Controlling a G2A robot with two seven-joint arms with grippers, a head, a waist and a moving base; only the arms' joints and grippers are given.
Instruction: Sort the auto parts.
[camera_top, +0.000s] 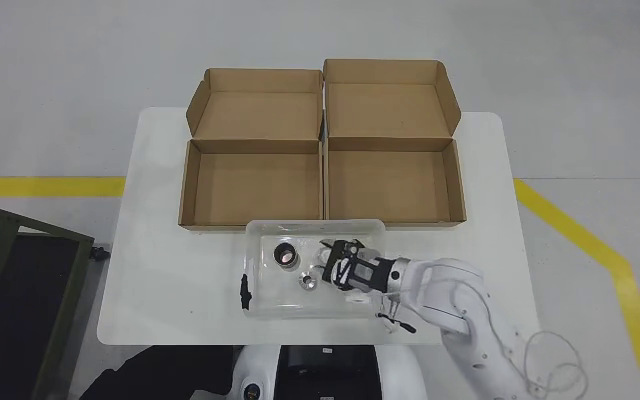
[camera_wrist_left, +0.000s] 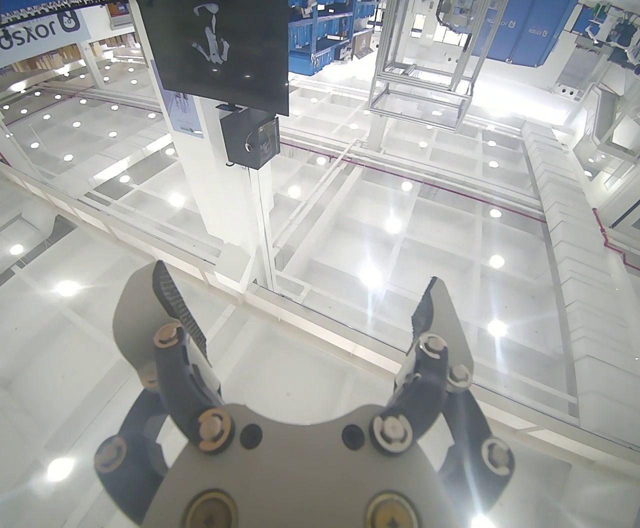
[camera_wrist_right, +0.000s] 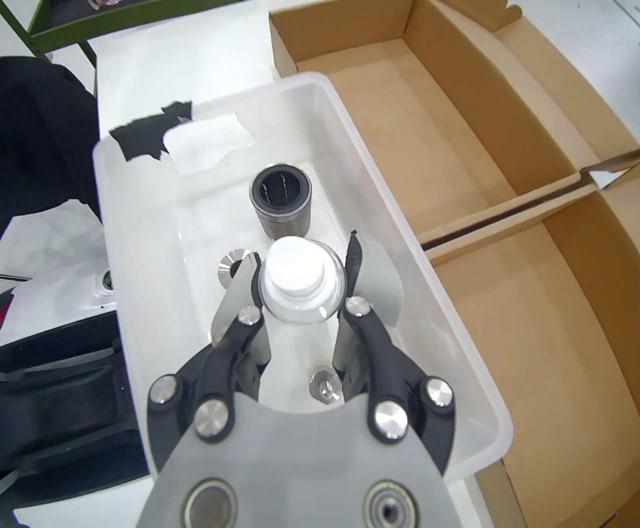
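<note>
A clear plastic bin (camera_wrist_right: 114, 240) holds the auto parts. My right gripper (camera_wrist_right: 303, 262) is above it, shut on a white stepped round part (camera_wrist_right: 295, 282), with a finger against each side. Just beyond stands a dark metal cylinder sleeve (camera_wrist_right: 281, 207). A small silver cone-shaped piece (camera_wrist_right: 230, 264) lies beside one finger, and a silver nut (camera_wrist_right: 325, 389) lies under the gripper. In the top view the right gripper (camera_top: 335, 262) is over the bin (camera_top: 262, 300) at the table's front. My left gripper (camera_wrist_left: 296, 280) is open, empty and pointed up at the ceiling.
Two open cardboard boxes (camera_top: 252, 188) (camera_top: 392, 186) stand side by side behind the bin, their lids folded back. In the right wrist view the nearer box (camera_wrist_right: 525, 325) borders the bin. Black tape and a white label (camera_wrist_right: 207, 140) mark the bin's left wall. A green cart (camera_top: 35, 290) stands left of the table.
</note>
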